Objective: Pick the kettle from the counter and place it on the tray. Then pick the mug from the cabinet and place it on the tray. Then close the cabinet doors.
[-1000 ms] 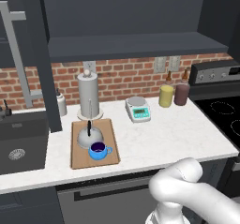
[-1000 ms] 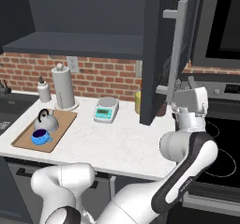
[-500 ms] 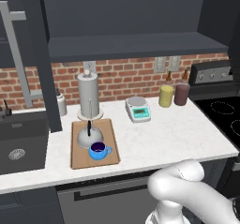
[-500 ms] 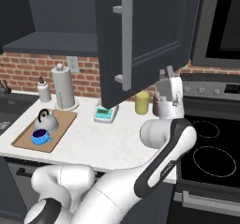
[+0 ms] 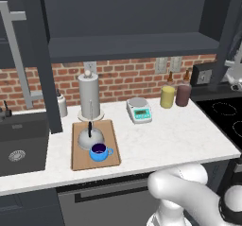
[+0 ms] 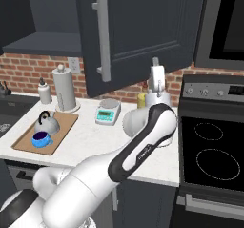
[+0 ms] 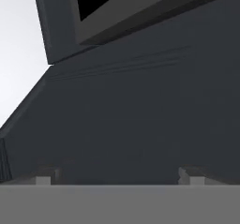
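The kettle and mug sit on the tray on the counter; only the doors remain. The gripper, jaws spread wide and empty, presses at the outer face of the right cabinet door, handle upright; since a second ago that door has swung well toward shut.

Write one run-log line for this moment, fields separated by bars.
kettle on tray | mug on tray | pincer open, empty, facing right door | doors not closed

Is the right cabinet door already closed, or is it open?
Open: the right cabinet door stands angled out from the cabinet, its bar handle over the counter.
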Available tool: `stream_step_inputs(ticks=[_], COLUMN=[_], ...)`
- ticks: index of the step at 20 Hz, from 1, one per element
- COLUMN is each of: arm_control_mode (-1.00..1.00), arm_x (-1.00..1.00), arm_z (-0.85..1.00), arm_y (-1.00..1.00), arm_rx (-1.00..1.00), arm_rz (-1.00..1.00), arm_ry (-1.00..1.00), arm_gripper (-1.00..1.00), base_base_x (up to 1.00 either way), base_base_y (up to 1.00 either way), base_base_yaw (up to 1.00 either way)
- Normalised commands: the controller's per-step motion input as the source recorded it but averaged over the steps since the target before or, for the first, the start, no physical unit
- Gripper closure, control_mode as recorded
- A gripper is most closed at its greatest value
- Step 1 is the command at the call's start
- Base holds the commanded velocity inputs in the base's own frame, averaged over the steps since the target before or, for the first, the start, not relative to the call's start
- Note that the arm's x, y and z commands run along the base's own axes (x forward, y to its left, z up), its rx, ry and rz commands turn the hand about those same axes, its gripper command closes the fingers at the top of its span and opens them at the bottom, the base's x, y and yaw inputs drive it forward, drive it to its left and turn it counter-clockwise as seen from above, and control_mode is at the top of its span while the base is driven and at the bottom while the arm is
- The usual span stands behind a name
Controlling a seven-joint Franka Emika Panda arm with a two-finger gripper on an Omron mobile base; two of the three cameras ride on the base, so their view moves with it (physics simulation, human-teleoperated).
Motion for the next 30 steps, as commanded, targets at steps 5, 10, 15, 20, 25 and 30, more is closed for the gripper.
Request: stream_step_inputs(ticks=[5, 10, 15, 20, 25, 30], arm_control_mode=[-1.00, -1.00, -1.00, -1.00, -1.00, -1.00], arm_x=[0.04, 0.40, 0.75, 0.93, 0.81, 0.68], arm_z=[0.44, 0.04, -0.09, -0.28, -0.40, -0.46], arm_y=[0.37, 0.48, 0.62, 0.69, 0.75, 0.82], arm_rx=[-0.06, -0.11, -0.04, 0.00, 0.01, 0.01], arm_rz=[-0.11, -0.06, 0.00, 0.00, 0.00, 0.00], arm_ry=[0.37, 0.48, 0.37, 0.17, 0.04, 0.00], arm_gripper=[-1.00, -1.00, -1.00, -1.00, -1.00, -1.00], base_base_x=[0.00, 0.00, 0.00, 0.00, 0.00, 0.00], base_base_y=[0.00, 0.00, 0.00, 0.00, 0.00, 0.00], base_base_yaw=[0.00, 0.00, 0.00, 0.00, 0.00, 0.00])
